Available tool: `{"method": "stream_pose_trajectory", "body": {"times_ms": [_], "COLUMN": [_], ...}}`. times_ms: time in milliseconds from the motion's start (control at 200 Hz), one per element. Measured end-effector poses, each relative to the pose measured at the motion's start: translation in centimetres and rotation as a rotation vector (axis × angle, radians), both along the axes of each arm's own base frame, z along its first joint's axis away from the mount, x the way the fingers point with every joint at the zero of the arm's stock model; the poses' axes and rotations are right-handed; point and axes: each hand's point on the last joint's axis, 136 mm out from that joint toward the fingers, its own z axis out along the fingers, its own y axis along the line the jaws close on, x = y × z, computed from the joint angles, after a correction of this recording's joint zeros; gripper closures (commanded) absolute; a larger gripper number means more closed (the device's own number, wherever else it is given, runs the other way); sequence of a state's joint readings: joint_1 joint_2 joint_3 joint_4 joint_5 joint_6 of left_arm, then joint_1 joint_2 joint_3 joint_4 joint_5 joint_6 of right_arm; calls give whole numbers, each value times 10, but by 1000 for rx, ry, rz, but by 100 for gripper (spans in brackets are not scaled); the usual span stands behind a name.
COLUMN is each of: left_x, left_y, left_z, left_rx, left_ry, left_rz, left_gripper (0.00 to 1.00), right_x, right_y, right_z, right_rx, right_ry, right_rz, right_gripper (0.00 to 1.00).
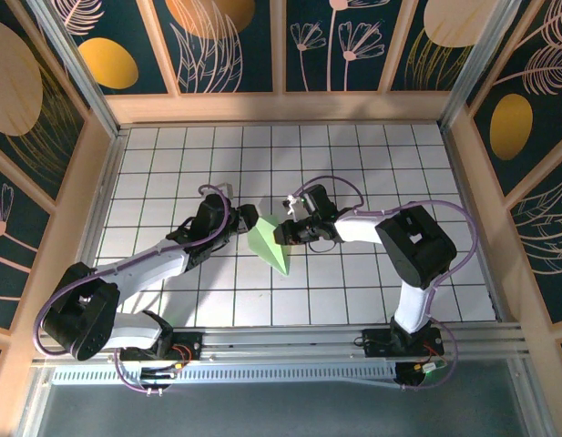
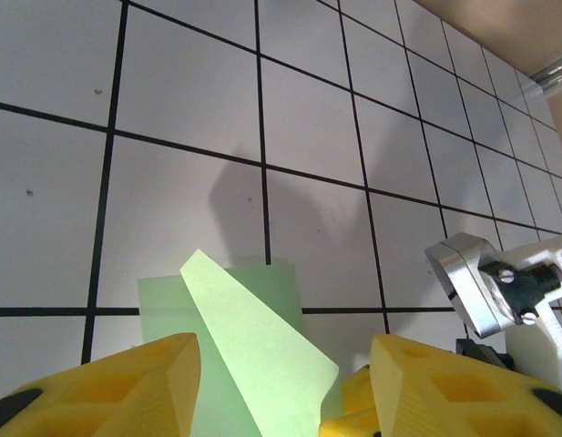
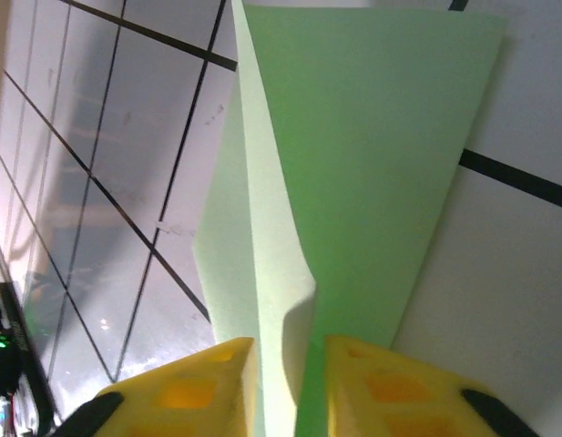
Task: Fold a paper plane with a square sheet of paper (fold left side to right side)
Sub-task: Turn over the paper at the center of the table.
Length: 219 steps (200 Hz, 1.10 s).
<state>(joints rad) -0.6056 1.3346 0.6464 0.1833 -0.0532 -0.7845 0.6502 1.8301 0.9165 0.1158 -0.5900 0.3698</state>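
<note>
Right claw closing on paper plane flap, left claw apart above it, overhead view shows dart outline.

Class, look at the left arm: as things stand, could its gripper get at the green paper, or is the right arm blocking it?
Probably yes. The left gripper stands open above the paper plane, no flap yet between its yellow fingers. The right gripper is closing on a fold from the opposite side, so it doesn't seem to block the way.
</note>
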Motion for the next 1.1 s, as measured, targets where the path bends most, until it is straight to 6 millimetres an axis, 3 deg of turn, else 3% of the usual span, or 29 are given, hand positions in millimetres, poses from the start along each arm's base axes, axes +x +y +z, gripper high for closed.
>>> {"method": "stream_pose_trajectory", "body": {"times_ms": [120,270,375,450,600,691,856,1096], "left_x": [-1,-4,-7,-12,-25,-33,-34,-31], "left_y": [3,14,17,14,-4,-13,-29,-42], "left_z": [-2,9,30,51,101,122,141,143], "left_rx": [-44,-167,-278,-356,-497,-554,-611,-656], "left_ry": [13,-9,-71,-130,-263,-314,-343,-323], "left_rz": [-3,-6,-38,-88,-238,-324,-431,-501], "left_gripper": [40,28,14,13,16,19,28,47], "right_x": [-1,2,12,22,35,29,12,-3], "right_y": [4,5,0,-10,-33,-36,-31,-25], "right_z": [5,20,57,97,175,201,221,232], "right_rx": [26,64,142,226,413,493,585,638], "right_ry": [-1,-16,-88,-167,-302,-327,-295,-255], "right_rz": [15,17,6,-5,-3,42,126,188], "right_gripper": [100,100,100,100,100,100,100,100]}}
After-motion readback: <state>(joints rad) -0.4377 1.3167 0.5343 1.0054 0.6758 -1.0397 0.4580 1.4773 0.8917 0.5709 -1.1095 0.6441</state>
